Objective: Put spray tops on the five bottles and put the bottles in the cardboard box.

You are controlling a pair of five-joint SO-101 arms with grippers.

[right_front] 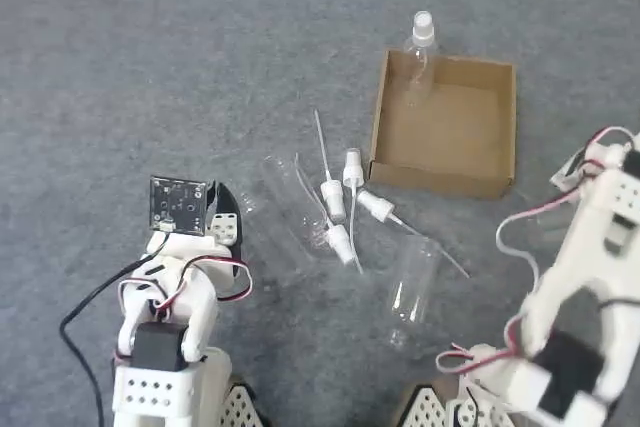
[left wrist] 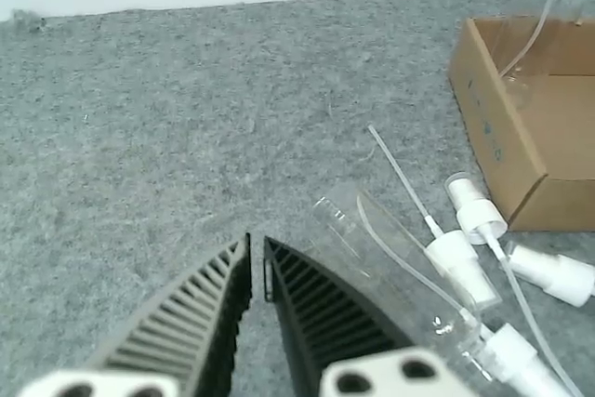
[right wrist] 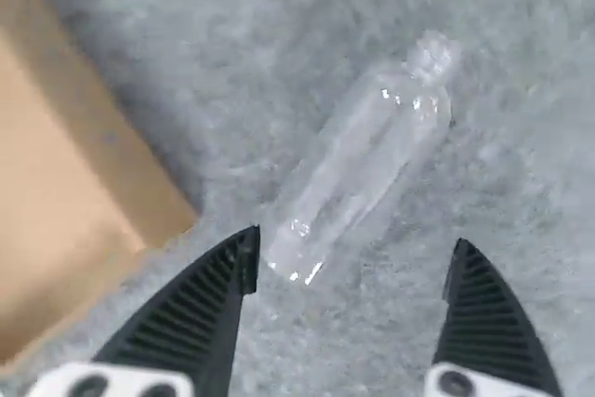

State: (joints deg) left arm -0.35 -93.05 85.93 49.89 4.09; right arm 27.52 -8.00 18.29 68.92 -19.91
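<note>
Grey carpeted bench; the job looks to be at an early stage. The cardboard box, far right, holds one capped bottle standing in its far left corner, so one of five appears done. Three bare bottles lie on their sides outside the box: the left bottle by the left arm, the middle bottle near centre, and the right bottle just beside the box wall. I cannot make out a fifth. Four loose spray tops are scattered between the left bottle and the box, dip tubes splayed. The right hand gapes wide and empty, poised over the right bottle's near end without touching it. The left hand is almost closed, a slit between its fingers, gripping nothing. The left bottle lies just to its right, apart.
</note>
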